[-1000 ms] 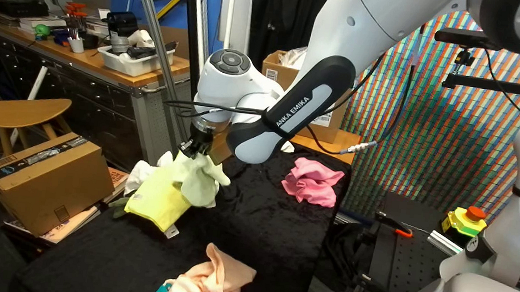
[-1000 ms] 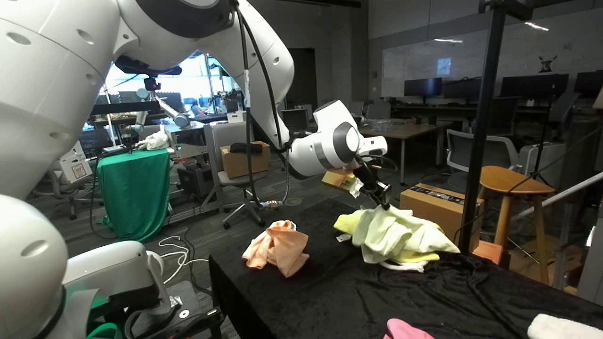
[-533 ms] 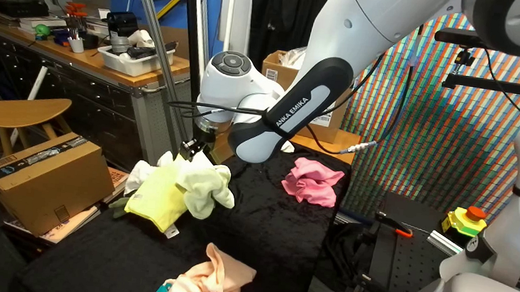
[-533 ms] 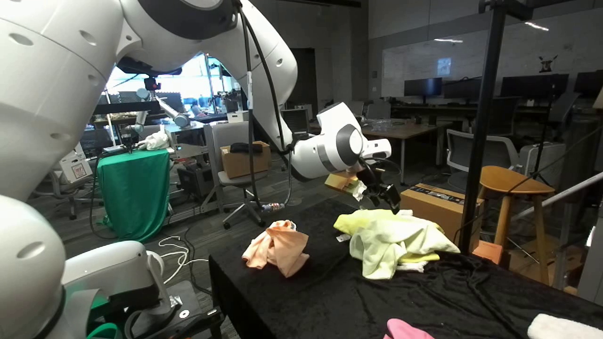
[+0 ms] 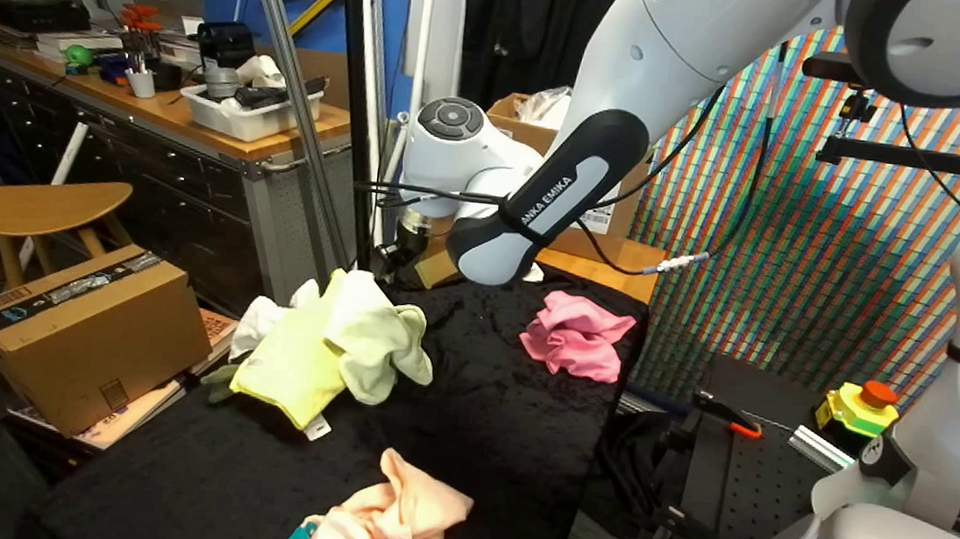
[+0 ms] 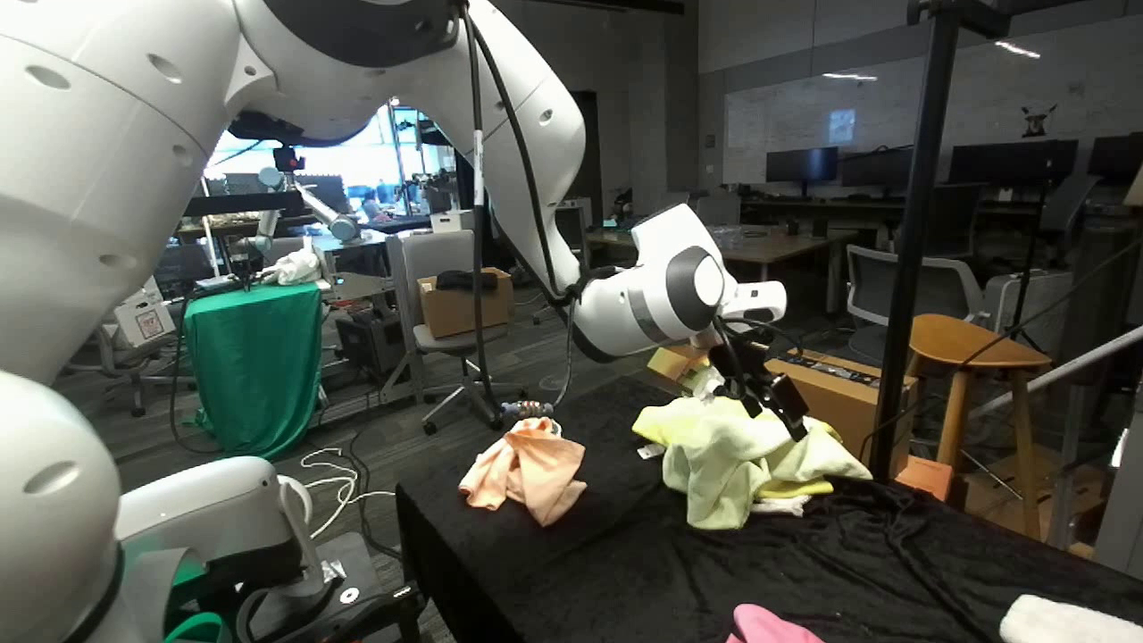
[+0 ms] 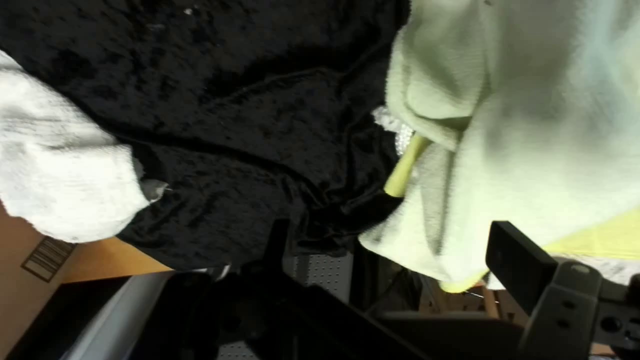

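Note:
My gripper is open, with its two black fingers spread wide and nothing between them. A pale green cloth fills the right of the wrist view. In an exterior view it lies crumpled over a bright yellow cloth, and a white cloth pokes out from the pile. The gripper is at the pile's far edge there. From the opposite angle, the gripper overlaps the pale green cloth; whether a fingertip touches it, I cannot tell.
A peach cloth and a pink cloth lie on the black-covered table. Another white cloth sits at one table edge. A black upright post and a cardboard box stand beside the table, near the pile.
The gripper has opened and let go of the pale green cloth, which has flopped onto the pile. The arm has since moved sideways off the spot where it held the cloth.

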